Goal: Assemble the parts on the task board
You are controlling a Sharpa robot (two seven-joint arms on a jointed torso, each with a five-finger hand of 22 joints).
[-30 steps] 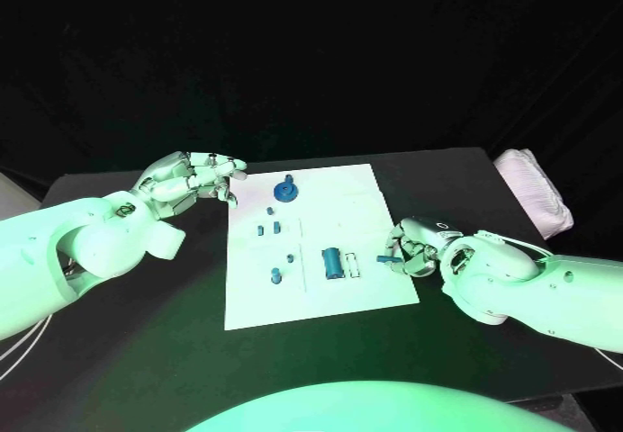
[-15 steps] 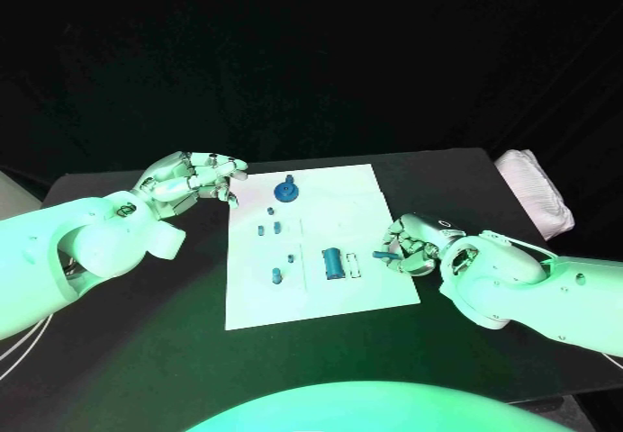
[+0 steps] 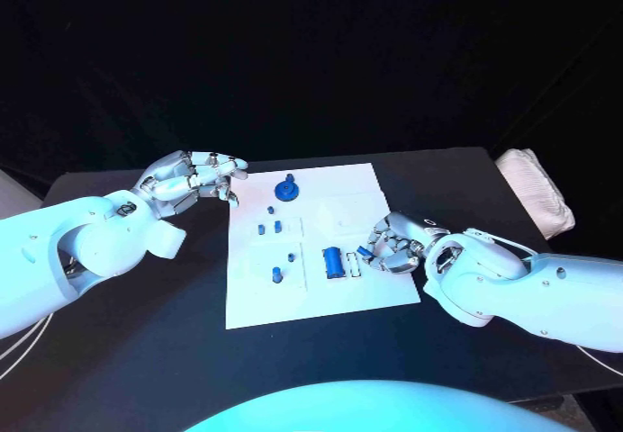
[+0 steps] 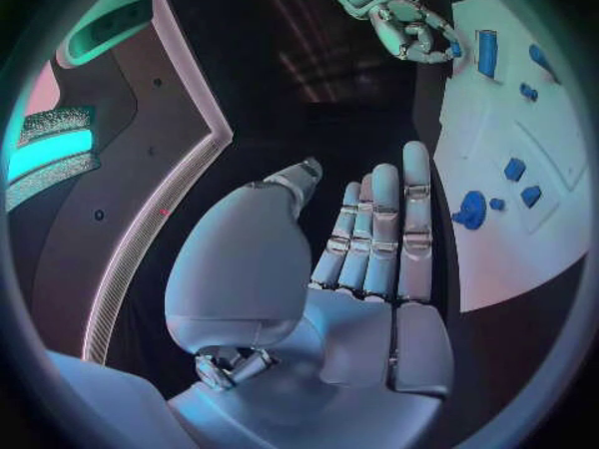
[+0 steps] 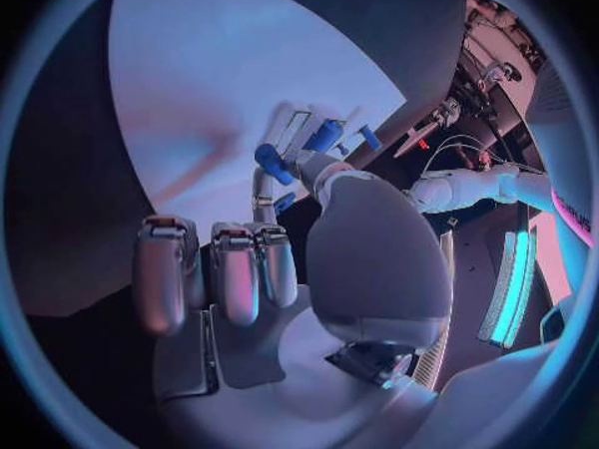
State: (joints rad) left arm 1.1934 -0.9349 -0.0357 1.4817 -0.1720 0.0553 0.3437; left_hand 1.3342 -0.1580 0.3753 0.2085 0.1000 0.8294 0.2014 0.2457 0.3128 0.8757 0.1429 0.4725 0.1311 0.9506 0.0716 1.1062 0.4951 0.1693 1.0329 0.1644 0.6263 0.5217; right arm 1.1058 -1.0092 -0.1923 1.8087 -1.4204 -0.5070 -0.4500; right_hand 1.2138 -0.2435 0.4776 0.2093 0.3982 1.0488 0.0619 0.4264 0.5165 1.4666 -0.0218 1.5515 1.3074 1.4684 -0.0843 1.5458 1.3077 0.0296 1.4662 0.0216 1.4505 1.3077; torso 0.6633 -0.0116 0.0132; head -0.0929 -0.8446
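Moving inward since a second ago, the right hand point(image 3: 393, 243) pinches a small blue peg point(image 5: 276, 163) over the flat white task board point(image 3: 364, 184), beside a blue cylinder point(image 3: 332, 262); the left hand point(image 3: 193, 178) hovers loosely curled, holding nothing.

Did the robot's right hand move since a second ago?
Yes. The right hand with its small blue part slid from the task board's right edge inward, toward the blue cylinder.
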